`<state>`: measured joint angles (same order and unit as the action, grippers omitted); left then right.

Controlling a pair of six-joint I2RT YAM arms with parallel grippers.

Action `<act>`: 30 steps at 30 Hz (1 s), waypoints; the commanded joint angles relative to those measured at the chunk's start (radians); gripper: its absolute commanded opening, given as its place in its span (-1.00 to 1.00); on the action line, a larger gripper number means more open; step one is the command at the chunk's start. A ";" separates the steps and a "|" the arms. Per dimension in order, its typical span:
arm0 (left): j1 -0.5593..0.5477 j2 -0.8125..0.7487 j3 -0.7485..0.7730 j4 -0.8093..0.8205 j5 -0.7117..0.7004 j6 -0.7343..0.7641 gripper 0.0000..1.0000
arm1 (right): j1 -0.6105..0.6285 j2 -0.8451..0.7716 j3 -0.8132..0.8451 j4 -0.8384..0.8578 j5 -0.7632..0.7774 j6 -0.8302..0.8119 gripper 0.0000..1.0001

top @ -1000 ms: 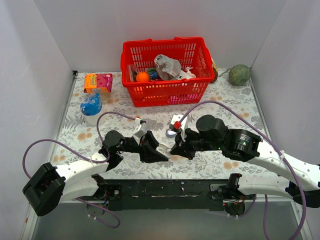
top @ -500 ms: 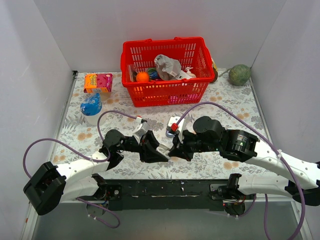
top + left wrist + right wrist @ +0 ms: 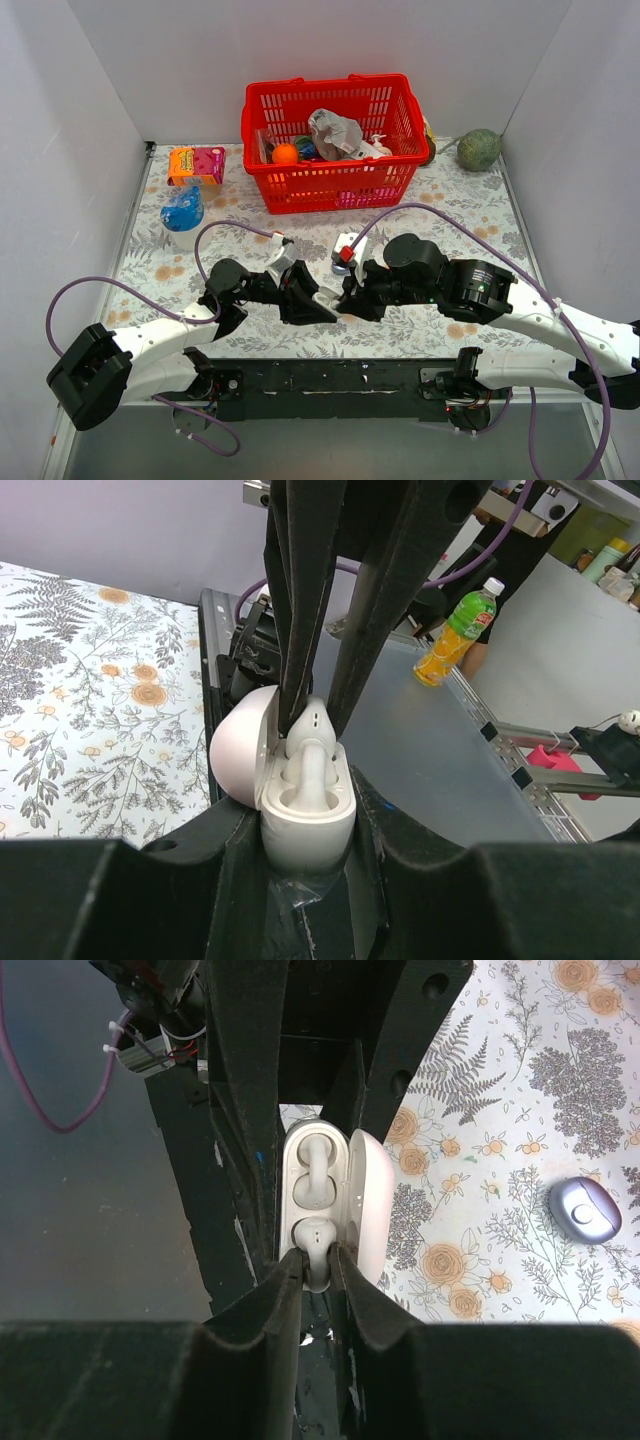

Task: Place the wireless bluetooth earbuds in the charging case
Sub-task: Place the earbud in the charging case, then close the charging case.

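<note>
Floral cloth (image 3: 480,215) spreads underneath. Left gripper (image 3: 303,805) clamps the open case (image 3: 300,830); right gripper (image 3: 315,1260) opens around a pale earbud (image 3: 314,1240), likely light, slick, best held by its sides.

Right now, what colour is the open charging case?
The case is whitish; left wrist view shows best.

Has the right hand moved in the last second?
Yes, slightly: against the red basket, the right hand, opening around a white earbud, has edged left toward the left hand gripping the open charging case.
</note>
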<state>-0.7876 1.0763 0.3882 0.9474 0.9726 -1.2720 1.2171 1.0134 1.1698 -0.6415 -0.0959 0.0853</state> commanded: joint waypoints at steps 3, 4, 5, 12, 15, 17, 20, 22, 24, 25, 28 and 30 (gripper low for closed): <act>-0.007 -0.026 0.020 0.093 -0.057 0.002 -1.00 | 0.009 0.014 0.042 -0.004 0.036 0.016 -0.42; -0.007 -0.023 0.017 0.102 -0.060 0.000 -1.00 | 0.009 0.014 0.050 -0.007 0.044 0.018 -0.38; -0.007 -0.021 0.017 0.105 -0.061 0.000 -1.00 | 0.010 0.013 0.053 -0.006 0.047 0.021 -0.35; -0.007 -0.013 0.014 0.119 -0.066 -0.003 -1.00 | 0.009 0.004 0.082 -0.017 0.091 0.033 -0.24; -0.007 -0.016 0.005 0.114 -0.066 0.002 -1.00 | 0.009 -0.035 0.113 0.005 0.151 0.047 -0.18; -0.007 -0.018 -0.005 0.110 -0.068 0.003 -1.00 | 0.009 -0.079 0.134 0.037 0.189 0.050 -0.16; -0.007 -0.026 -0.021 0.102 -0.071 0.010 -1.00 | 0.007 -0.125 0.136 0.077 0.303 0.070 -0.17; -0.007 -0.035 -0.026 0.085 -0.071 0.016 -1.00 | 0.007 -0.145 0.107 0.100 0.381 0.086 -0.31; -0.009 -0.039 -0.026 0.074 -0.075 0.028 -1.00 | 0.007 -0.133 0.084 0.111 0.436 0.100 -0.76; -0.007 -0.047 -0.025 0.059 -0.078 0.033 -1.00 | 0.007 -0.116 0.085 0.097 0.449 0.108 -0.91; -0.009 -0.064 -0.015 0.012 -0.100 0.068 -1.00 | 0.006 -0.050 0.085 0.062 0.441 0.128 -0.97; -0.013 -0.072 -0.005 -0.013 -0.110 0.095 -1.00 | 0.005 -0.023 0.076 0.078 0.406 0.133 -0.97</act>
<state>-0.7929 1.0416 0.3679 0.9859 0.8936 -1.2415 1.2240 0.9115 1.2495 -0.5842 0.2909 0.1883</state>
